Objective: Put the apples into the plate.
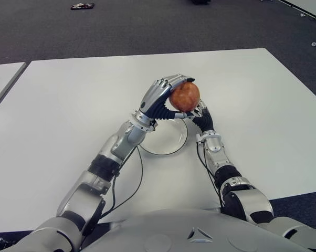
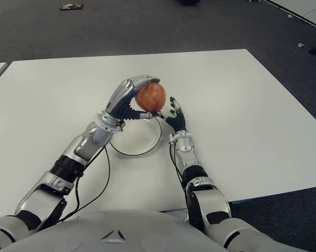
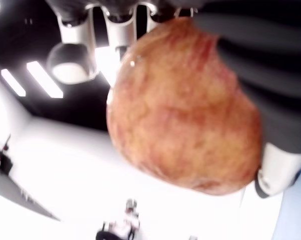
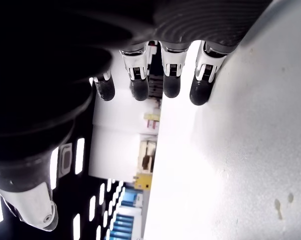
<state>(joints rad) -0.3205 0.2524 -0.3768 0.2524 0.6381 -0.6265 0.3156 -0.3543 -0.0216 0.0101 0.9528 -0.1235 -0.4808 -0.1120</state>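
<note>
Left eye view shows, furthest left, a second white surface point(image 1: 3, 79) beside the bench point(image 1: 69, 94), and on the dark floor beyond it a small flat object point(image 1: 82, 6) too far off to identify. Moving right, the left arm reaches up across the bench to the left robot hand point(image 1: 166, 94), which is clenched around an apple point(image 1: 185, 96); the left wrist view confirms it, with fingers point(image 3: 123, 30) curled over the fruit and the thumb pressed against its other side. The apple is held in the air over the far rim of the plate point(image 1: 168, 146), a shallow white dish lying on the bench just below and slightly nearer the robot. Right of the apple, the right robot hand point(image 1: 200, 113) shows just beside the plate's right edge, fingers point(image 4: 171, 85) extended and relaxed, holding nothing; whether it touches the apple cannot be told. No other apple is in view. The step in hand looks like placing. To do it well, the left robot hand should draw the apple back toward the plate's middle, lower it until it nearly meets the dish, and only then ease the fingers apart, since a round fruit let go from height or near the rim could roll off. The right robot hand should keep clear of the descent.
</note>
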